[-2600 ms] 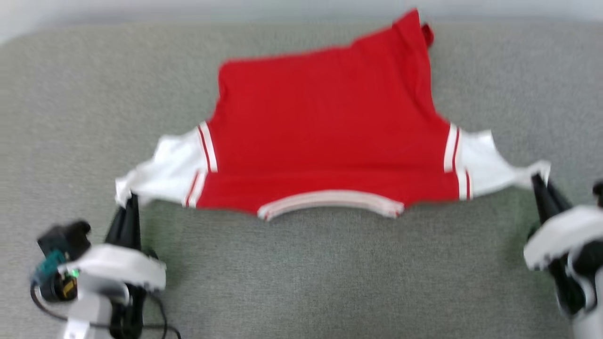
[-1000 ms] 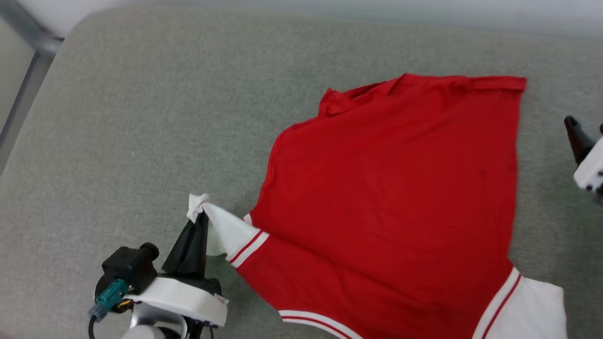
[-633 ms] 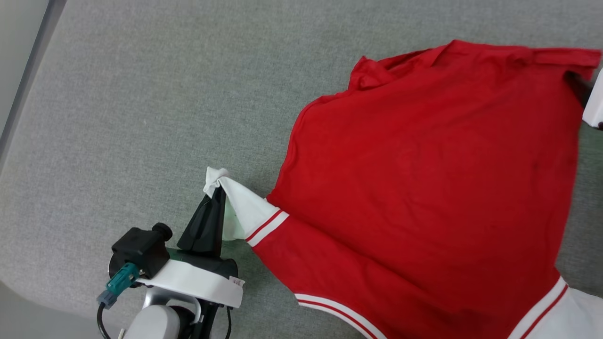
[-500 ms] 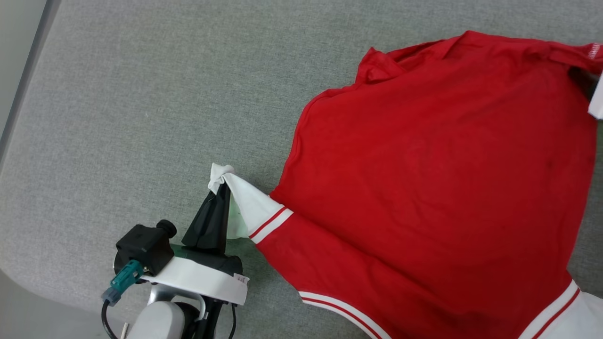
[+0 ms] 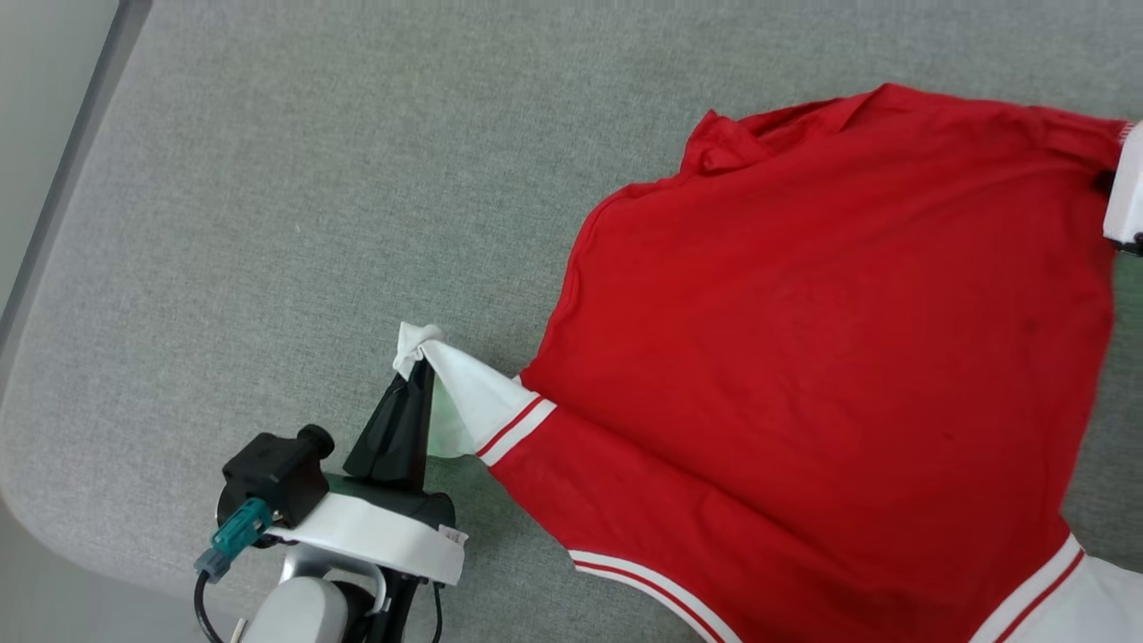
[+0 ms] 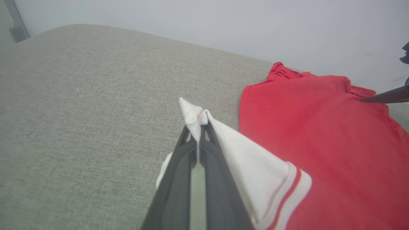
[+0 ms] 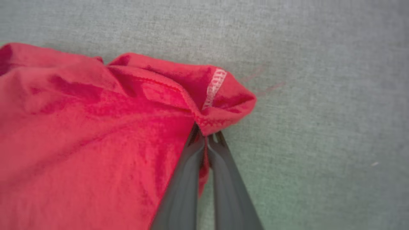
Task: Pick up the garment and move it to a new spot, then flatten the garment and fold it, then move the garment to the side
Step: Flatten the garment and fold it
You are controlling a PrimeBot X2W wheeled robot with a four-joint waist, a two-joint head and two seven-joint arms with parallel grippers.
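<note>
The garment (image 5: 821, 357), red with white red-striped sleeves and trim, lies back side up on the grey cushion, its lettering hidden. My left gripper (image 5: 418, 368) is shut on the tip of a white sleeve (image 5: 464, 397), lifting it a little into a peak. The left wrist view shows the sleeve tip pinched between those fingers (image 6: 198, 134). My right gripper (image 7: 206, 137) is shut on the far red hem corner (image 7: 223, 99), where a small white label shows. In the head view its white housing (image 5: 1125, 201) sits at the right edge.
The grey cushion (image 5: 312, 179) stretches wide to the left of the garment. Its left edge (image 5: 62, 205) and rounded front-left corner (image 5: 36, 527) drop off to a paler floor. A pale wall (image 6: 223, 25) stands behind the cushion.
The head camera has turned left and down. My right gripper, apart from the garment a second ago, has come to its hem corner and shut on it. The left gripper still holds the sleeve.
</note>
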